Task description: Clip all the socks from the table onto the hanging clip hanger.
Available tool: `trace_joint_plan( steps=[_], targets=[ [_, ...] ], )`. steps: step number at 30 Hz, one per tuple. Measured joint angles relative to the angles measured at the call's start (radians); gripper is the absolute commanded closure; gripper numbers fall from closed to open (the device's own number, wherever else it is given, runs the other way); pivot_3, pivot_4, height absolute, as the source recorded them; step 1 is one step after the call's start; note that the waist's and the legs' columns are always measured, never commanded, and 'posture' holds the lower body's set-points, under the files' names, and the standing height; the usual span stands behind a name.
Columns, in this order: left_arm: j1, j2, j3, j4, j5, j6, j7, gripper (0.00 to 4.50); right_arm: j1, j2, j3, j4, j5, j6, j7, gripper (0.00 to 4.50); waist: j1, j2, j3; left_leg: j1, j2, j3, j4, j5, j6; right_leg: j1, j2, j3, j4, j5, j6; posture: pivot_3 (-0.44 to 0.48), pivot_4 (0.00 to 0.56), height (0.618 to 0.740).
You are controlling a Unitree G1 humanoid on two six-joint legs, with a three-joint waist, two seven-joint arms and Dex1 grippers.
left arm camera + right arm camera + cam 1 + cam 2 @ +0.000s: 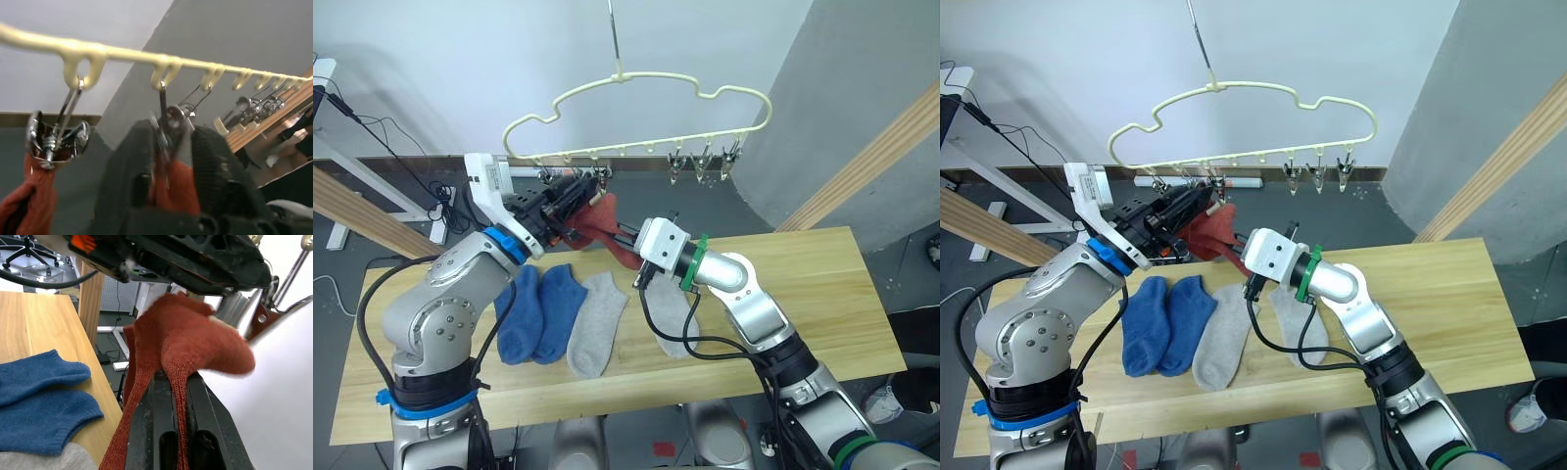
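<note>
Right tool (178, 431) pinching red sock (190, 340); left tool (168, 166) squeezing clip (171, 122) on hanger (636, 117).

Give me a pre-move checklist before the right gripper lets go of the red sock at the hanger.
1. Right gripper pinches the red sock: ok.
2. Left gripper is at the second clip, red fabric between its fingers: ok.
3. Clip shut on the sock: cannot tell.
4. First clip holds the other red sock: ok.
5. Clip hanger has free clips: ok.
6. Blue socks and grey socks wait on the table: ok.
</note>
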Motion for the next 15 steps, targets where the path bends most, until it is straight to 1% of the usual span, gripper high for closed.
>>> trace_joint_plan(
  steps=[2,5,9,13,15],
  targets=[
    [0.005,0.004,-0.001,-0.004,0.005,-0.011,-0.013,1.50,-0.002,0.000,0.001,0.007,-0.002,0.000,0.000,4.50,0.000,0.000,0.000,0.000,0.000,0.000,0.000,0.000,0.000,0.000,0.000,0.000,0.000,0.000,0.000,-0.176,0.382,0.740],
    [0.013,0.013,-0.011,-0.011,0.021,-0.031,-0.027,1.44,-0.002,0.000,0.003,0.017,-0.002,0.001,0.002,3.74,0.004,0.000,0.000,0.000,0.000,0.000,0.000,0.000,0.000,0.000,0.000,0.000,0.000,0.000,0.000,-0.175,0.380,0.740],
    [0.046,0.023,-0.023,-0.020,0.089,-0.077,-0.034,1.44,-0.002,-0.024,0.017,0.017,-0.015,0.021,0.017,2.38,0.005,0.000,0.000,0.000,0.000,0.000,0.000,0.000,0.000,0.000,0.000,0.000,0.000,0.000,0.000,-0.178,0.377,0.740],
    [0.078,0.026,-0.038,-0.031,0.165,-0.137,-0.039,1.44,0.017,-0.072,0.022,0.001,-0.029,0.037,0.040,2.38,0.011,0.000,0.000,0.000,0.000,0.000,0.000,0.000,0.000,0.000,0.000,0.000,0.000,0.000,0.000,-0.185,0.375,0.740],
    [0.117,0.029,-0.055,-0.038,0.220,-0.190,-0.055,1.44,0.067,-0.136,0.005,-0.056,-0.015,0.053,0.072,2.38,0.017,0.000,0.000,0.000,0.000,0.000,0.000,0.000,0.000,0.000,-0.001,0.000,-0.001,0.000,0.000,-0.185,0.375,0.740]
  ],
)
